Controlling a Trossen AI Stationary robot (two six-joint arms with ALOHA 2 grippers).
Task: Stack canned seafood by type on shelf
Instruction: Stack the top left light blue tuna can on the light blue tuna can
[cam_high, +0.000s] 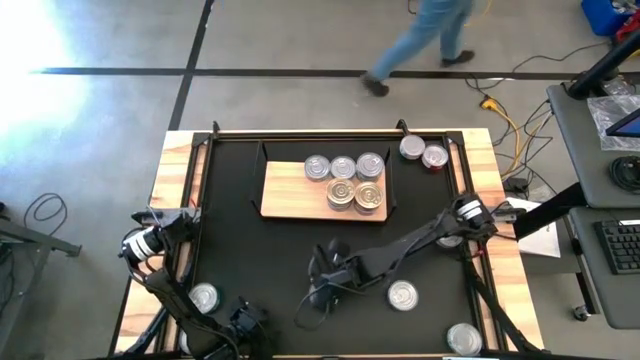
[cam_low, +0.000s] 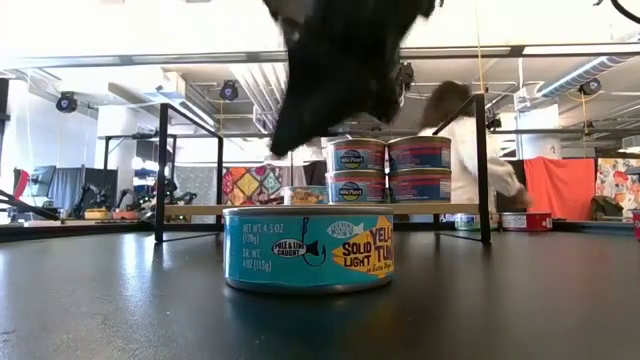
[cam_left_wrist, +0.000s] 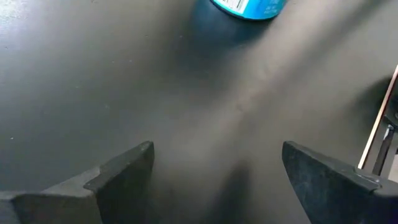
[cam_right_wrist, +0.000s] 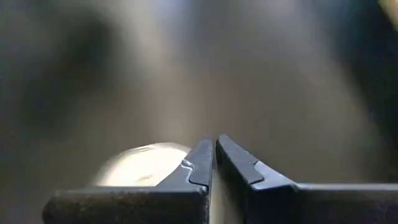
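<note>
Black mat (cam_high: 290, 250) on wooden table (cam_high: 172, 160), left end effector (cam_left_wrist: 214, 180) apart, right end effector (cam_right_wrist: 216, 158) together, person (cam_high: 425, 40) beyond.

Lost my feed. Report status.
Right gripper shut, empty, mid-mat. Left gripper open, empty, near edge. Seven cans on shelf; loose cans remain. Nothing blocking.

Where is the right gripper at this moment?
In the high view, the right gripper sits shut over the black mat, just in front of the shelf, with a loose can to its right.
</note>
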